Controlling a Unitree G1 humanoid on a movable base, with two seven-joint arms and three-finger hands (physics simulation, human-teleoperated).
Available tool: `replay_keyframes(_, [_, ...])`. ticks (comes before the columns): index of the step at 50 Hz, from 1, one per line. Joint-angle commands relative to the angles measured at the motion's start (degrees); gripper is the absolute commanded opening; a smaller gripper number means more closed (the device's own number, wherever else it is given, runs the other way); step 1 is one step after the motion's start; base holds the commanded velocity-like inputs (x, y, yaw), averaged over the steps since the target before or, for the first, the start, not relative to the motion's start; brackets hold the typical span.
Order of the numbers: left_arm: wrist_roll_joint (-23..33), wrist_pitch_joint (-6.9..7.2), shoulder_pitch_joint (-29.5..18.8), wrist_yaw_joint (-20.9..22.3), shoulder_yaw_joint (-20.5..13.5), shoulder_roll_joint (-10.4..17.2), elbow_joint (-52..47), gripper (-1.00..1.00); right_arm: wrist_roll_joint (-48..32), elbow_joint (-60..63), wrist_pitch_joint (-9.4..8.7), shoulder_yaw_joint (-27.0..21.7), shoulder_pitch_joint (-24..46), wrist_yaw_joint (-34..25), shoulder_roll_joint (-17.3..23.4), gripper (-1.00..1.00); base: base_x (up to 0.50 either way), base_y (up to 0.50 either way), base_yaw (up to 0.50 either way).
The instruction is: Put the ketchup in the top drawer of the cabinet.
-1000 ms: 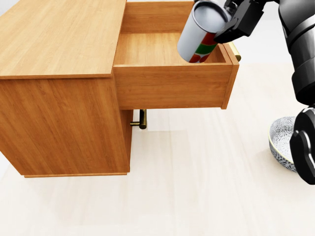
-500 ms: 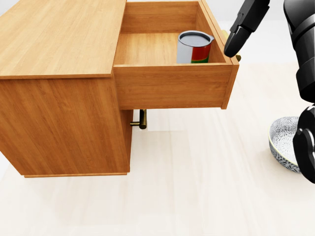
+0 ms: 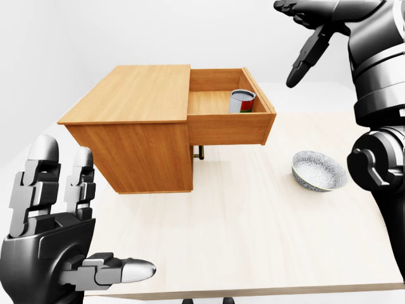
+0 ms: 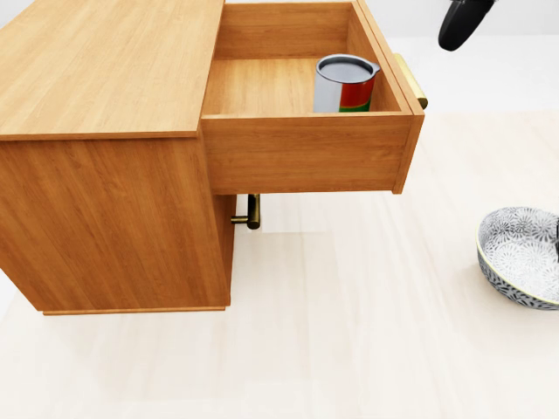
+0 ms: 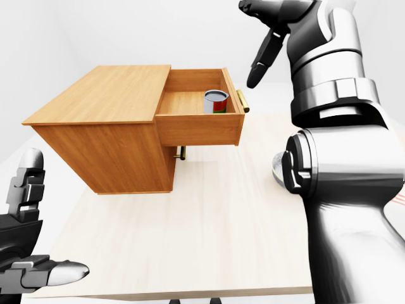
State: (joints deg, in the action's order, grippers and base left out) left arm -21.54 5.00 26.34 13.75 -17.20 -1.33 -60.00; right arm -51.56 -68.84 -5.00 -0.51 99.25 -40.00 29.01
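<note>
Ketchup point(image 4: 344, 84) upright inside top drawer point(image 4: 306, 153), below-left of empty right hand point(image 3: 308, 44), fingers spread, clear above; left hand point(image 3: 54, 253) spread, far off.

You see a honey-brown wood-grain cabinet point(image 4: 105, 78) and matching top drawer point(image 4: 306, 153), with brass handles point(image 4: 247, 212), on a pale cream wood-grain table point(image 3: 253, 221). The ketchup point(image 4: 343, 84) reads as a grey can with a red and green label. The bowl point(image 4: 521, 254) carries a dense blue-grey floral pattern on white; both hands, left hand point(image 3: 50, 247) and right hand point(image 3: 310, 38), are glossy black with silver-grey segments.
</note>
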Motion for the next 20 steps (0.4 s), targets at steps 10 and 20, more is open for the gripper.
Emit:
replay_keyframes(10, [-0.4,0.0,0.5,-0.4,0.1,0.4,0.0,1.0,-1.2,12.0,0.0,-3.1,-1.6,0.0,6.6,1.0,0.0,0.0,0.0])
replay_keyframes(20, [-0.9,0.0,0.6,-0.2,-0.4,0.4,0.0,1.0,0.3,36.6,0.0,-5.9,-14.8,0.0,9.7,1.0,0.0,0.0,0.0])
